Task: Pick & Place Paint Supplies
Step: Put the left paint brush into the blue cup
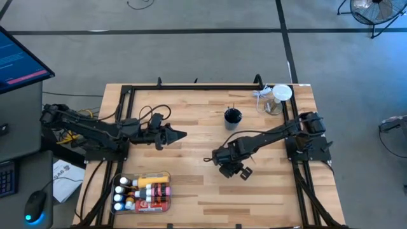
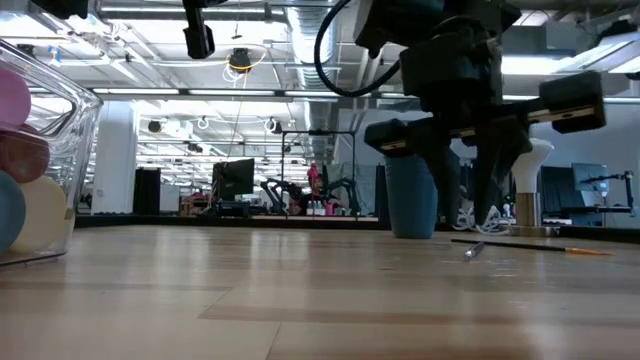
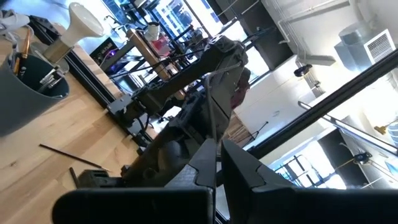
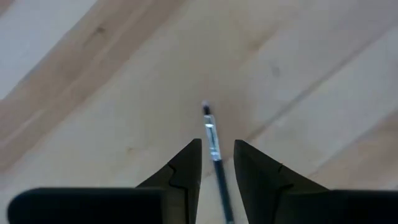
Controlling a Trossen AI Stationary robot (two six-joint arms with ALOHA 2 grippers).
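Brush pickup underway: my right end effector straddles it half-open on the desk, gripping nothing; next, close.

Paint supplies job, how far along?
Done: paint bottles sit in the clear bin. In hand: right claw open astride a brush lying on the table, not gripped. Left claw shut, waiting. Left: lift and place that brush.
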